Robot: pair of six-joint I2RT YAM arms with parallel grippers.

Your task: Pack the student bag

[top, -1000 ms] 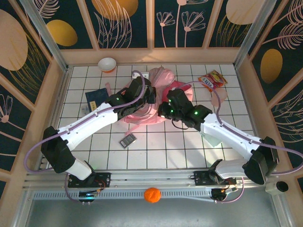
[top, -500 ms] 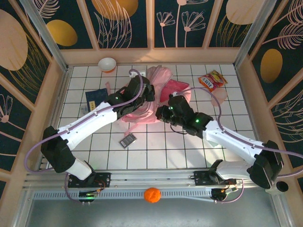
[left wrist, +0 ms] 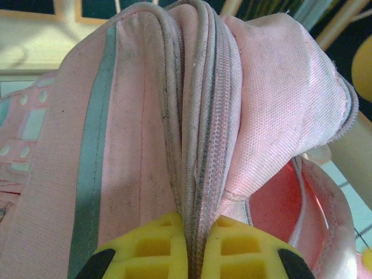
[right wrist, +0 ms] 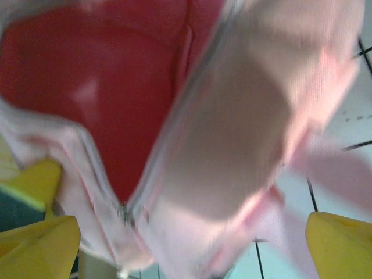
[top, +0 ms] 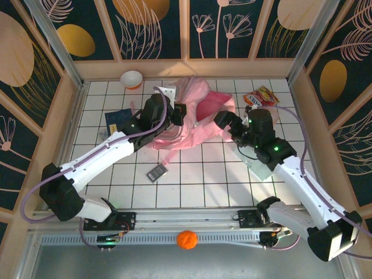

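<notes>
Letting go is what changed: the right gripper (top: 224, 121), pinched shut over the bag (top: 203, 107) 1 second ago, now has its jaws spread wide and has swung out to the bag's right edge. Its wrist view is blurred, so I cannot tell if a finger still brushes the fabric.

The left gripper (left wrist: 195, 244) stays clamped on a bunched fold of the zipper edge and holds it roughly where it was. So the bag sits at the far middle of the table (top: 192, 186), propped up rather than slumped, with its mouth gaping and the red lining showing.

The opening looks ready, with 1 arm holding it and the other free. The packet (top: 260, 97) lies just beyond the right gripper and the booklet (top: 119, 119) left of the bag, so either could go in next.
</notes>
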